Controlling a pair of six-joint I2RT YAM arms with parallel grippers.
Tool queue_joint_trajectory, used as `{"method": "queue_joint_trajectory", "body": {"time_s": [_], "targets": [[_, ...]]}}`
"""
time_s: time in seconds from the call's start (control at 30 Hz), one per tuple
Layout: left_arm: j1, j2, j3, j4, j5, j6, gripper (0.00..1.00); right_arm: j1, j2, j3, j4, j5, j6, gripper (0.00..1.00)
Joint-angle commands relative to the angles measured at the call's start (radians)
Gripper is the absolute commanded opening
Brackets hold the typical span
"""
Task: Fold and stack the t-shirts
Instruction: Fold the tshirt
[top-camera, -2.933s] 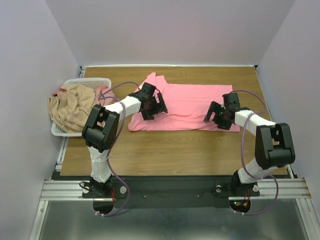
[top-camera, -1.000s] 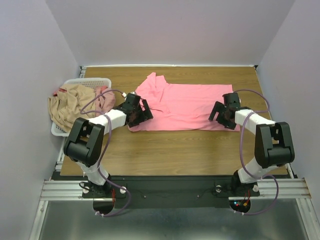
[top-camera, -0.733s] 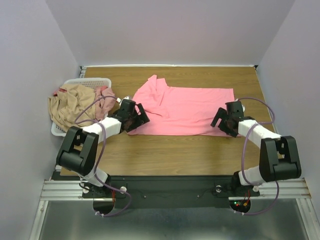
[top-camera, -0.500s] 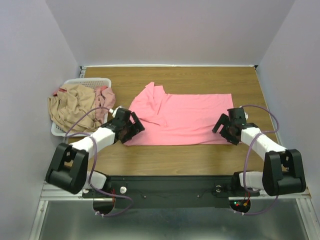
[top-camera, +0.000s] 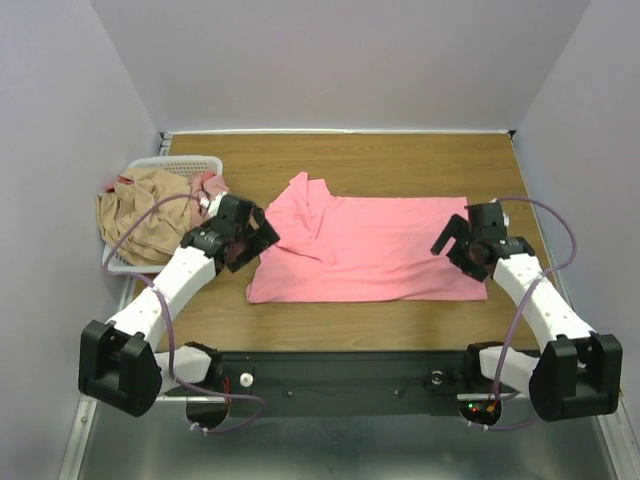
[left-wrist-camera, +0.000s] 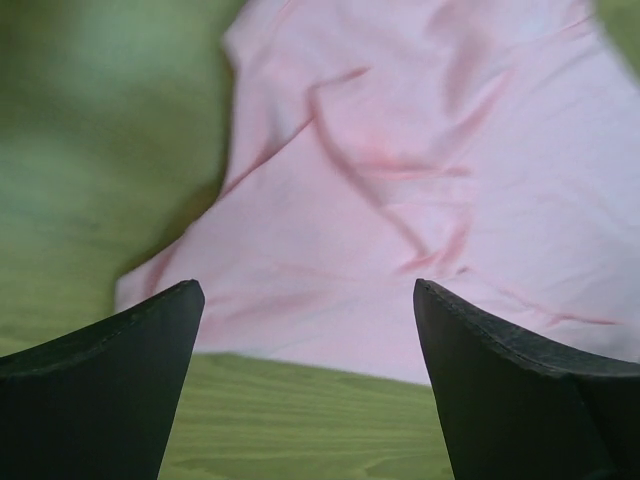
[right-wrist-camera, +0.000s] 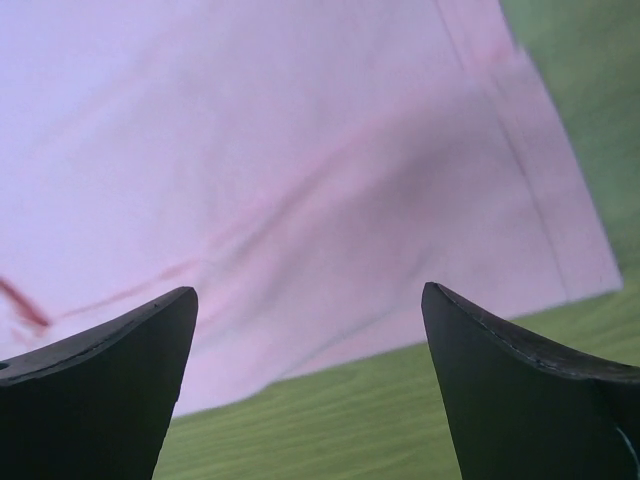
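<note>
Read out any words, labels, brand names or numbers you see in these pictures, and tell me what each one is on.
None: no text is readable in any view.
The pink t-shirt is plain; the white basket and the heaped shirts in it show no lettering.

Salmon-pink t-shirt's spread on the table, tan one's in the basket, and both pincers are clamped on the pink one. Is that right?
Not quite: the left pincer and right pincer are both open, gripping nothing, as the two wrist views show. The salmon-pink t-shirt is spread on the table and the tan t-shirt is in the white basket.
</note>
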Motion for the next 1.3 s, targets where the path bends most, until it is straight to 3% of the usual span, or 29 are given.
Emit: {"method": "queue_joint_trajectory", "body": {"time_s": [0.0,0.17,0.2,0.3,0.33,0.5,0.57,0.73,0.83,1.0,1.27], "targets": [[-0.011,0.104,0.253,0.048,-0.052,0.148,0.99,-0.005,0.050,0.164,0.018,0.066,-0.072,1.00],[-0.011,0.405,0.592,0.172,0.040,0.436,0.99,-0.007,0.240,0.348,0.018,0.141,-0.118,1.00],[-0.011,0.454,0.652,0.176,0.049,0.437,0.99,-0.007,0.267,0.368,0.018,0.156,-0.121,1.00],[-0.009,0.675,0.853,0.108,0.063,0.560,0.98,-0.012,0.336,0.443,0.018,0.189,-0.123,1.00],[-0.011,0.783,0.993,0.061,0.069,0.596,0.98,-0.013,0.378,0.460,0.020,0.205,-0.115,1.00],[-0.008,1.090,1.452,-0.109,0.025,0.652,0.96,-0.022,0.474,0.546,0.020,0.179,-0.130,1.00],[-0.003,1.201,1.545,-0.170,0.016,0.655,0.93,-0.027,0.500,0.560,0.020,0.192,-0.135,1.00],[0.002,1.234,1.466,-0.093,0.046,0.655,0.74,-0.042,0.554,0.607,0.021,0.216,-0.149,1.00],[0.003,1.241,1.394,-0.033,0.066,0.659,0.68,-0.055,0.595,0.635,0.021,0.212,-0.149,1.00],[0.018,1.307,1.435,-0.045,0.086,0.649,0.55,-0.070,0.652,0.664,0.021,0.206,-0.161,1.00],[0.040,1.362,1.470,0.001,0.111,0.621,0.52,-0.075,0.683,0.679,0.023,0.222,-0.172,1.00]]}}
